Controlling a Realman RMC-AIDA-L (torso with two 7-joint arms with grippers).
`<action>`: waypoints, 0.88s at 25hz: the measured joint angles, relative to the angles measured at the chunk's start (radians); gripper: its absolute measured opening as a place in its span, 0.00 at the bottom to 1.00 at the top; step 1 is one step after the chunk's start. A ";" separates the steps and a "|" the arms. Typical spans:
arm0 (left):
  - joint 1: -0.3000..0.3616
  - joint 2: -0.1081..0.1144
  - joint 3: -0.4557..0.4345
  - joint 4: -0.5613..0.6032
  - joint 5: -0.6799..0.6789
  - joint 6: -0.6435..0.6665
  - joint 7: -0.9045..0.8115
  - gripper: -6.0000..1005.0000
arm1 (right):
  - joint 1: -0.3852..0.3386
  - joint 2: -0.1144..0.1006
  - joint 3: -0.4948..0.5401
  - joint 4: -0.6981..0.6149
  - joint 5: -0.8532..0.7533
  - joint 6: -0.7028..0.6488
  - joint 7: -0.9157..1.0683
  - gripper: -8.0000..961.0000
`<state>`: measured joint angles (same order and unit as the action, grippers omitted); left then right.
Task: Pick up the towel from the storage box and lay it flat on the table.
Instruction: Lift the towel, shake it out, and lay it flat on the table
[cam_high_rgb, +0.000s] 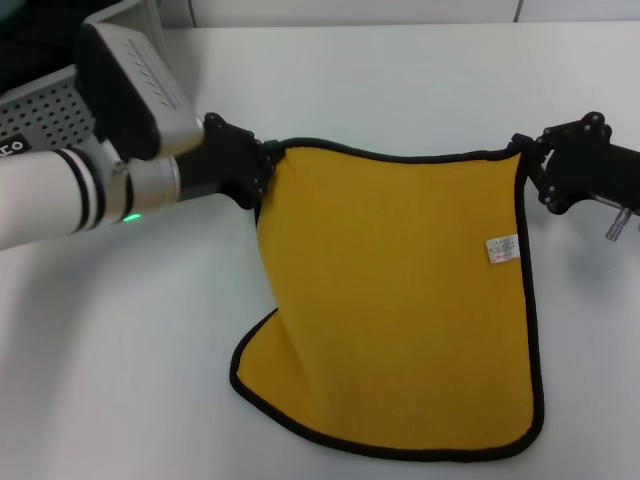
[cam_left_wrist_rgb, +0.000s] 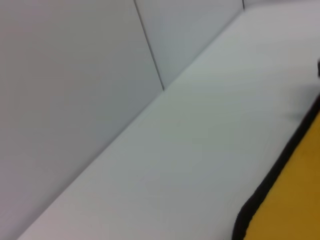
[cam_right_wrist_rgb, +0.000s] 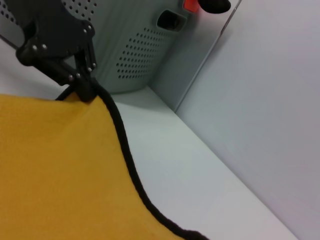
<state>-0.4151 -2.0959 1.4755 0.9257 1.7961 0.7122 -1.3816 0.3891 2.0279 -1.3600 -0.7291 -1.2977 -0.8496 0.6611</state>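
Left gripper (cam_high_rgb: 268, 168): black, at the end of the white and silver arm coming in from the left; pinched tight on the far left corner of the towel, above the tabletop. It also shows far off in the right wrist view (cam_right_wrist_rgb: 86, 91), clamped on that same corner.
Right gripper (cam_high_rgb: 527, 160): black, reaching in from the right edge of the head view; closed on the far right corner of the towel, about level with the left gripper.
Towel (cam_high_rgb: 400, 300): soft mustard-yellow fleecy square cloth with a thin black stitched edge; stretched between the two grippers along its far edge, which sags slightly in the middle. The rest of it spreads toward the near side, where the near left corner curls and the near edge looks to lie on the tabletop. A small white tag (cam_high_rgb: 502, 248) sits near its right edge. In the left wrist view only a yellow patch with the black edge shows (cam_left_wrist_rgb: 295, 200).
Storage box (cam_high_rgb: 45, 105): large pale grey-green plastic bin with perforated sides, at the far left behind the left arm, well apart from the towel; the right wrist view shows its holed wall (cam_right_wrist_rgb: 135, 50).
Tabletop (cam_high_rgb: 400, 90): plain smooth white surface under and around the towel.
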 joint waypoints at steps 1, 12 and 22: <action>0.005 0.000 0.028 0.015 0.024 -0.030 -0.020 0.06 | 0.001 0.000 -0.005 0.001 0.003 0.006 0.000 0.17; 0.141 -0.003 0.252 0.189 0.108 -0.309 -0.055 0.09 | 0.004 0.000 -0.017 -0.005 0.021 0.045 -0.008 0.18; 0.159 -0.006 0.288 0.171 0.111 -0.375 -0.084 0.23 | -0.028 0.000 -0.054 -0.006 0.155 0.113 -0.072 0.19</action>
<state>-0.2563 -2.1016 1.7631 1.0965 1.9068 0.3373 -1.4658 0.3608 2.0278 -1.4145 -0.7346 -1.1424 -0.7362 0.5893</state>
